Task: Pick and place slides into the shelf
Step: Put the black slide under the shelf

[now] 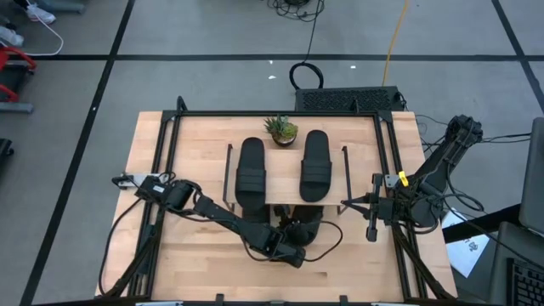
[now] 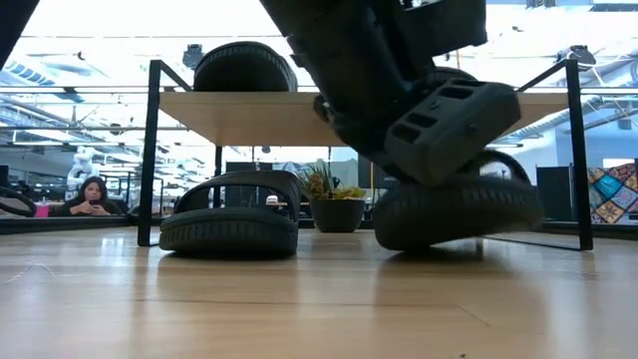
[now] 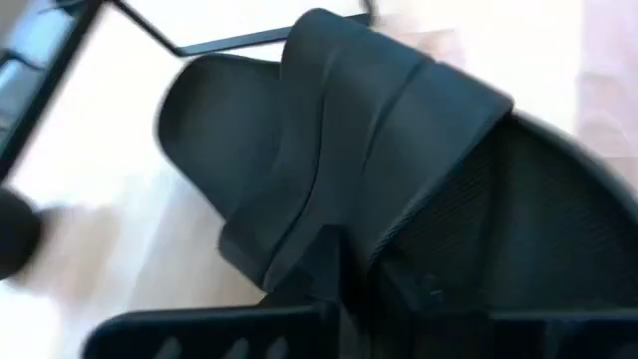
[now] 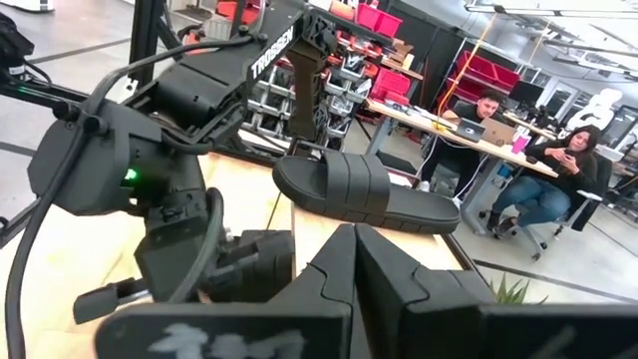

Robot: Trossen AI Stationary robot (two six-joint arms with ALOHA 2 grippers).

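Two black slides (image 1: 251, 174) (image 1: 316, 166) lie side by side on the shelf's plank top (image 1: 285, 194), soles down. A third slide (image 2: 229, 214) rests sole-down on the table under the plank. My left gripper (image 1: 293, 242) (image 2: 439, 130) is at the shelf's near side, shut on the fourth slide (image 1: 306, 223) (image 2: 459, 209) (image 3: 329, 150). My right gripper (image 1: 372, 225) (image 4: 354, 249) waits shut and empty, right of the shelf's black side frame (image 1: 344, 174). My left gripper holds the fourth slide by its wide strap (image 3: 329, 234), fingers coming from above and from the table's near side. The fingers themselves hide how deep the strap sits. The slide is tilted, one end raised, its low end (image 2: 399, 239) at the table top under the plank.
A small potted plant (image 1: 280, 129) (image 2: 334, 204) stands at the shelf's far side, between the two slide rows. A black frame (image 1: 161, 170) runs around the table's edges. A cable loops on the table near my left gripper (image 1: 327, 242). People sit at desks in the room beyond (image 4: 538, 170).
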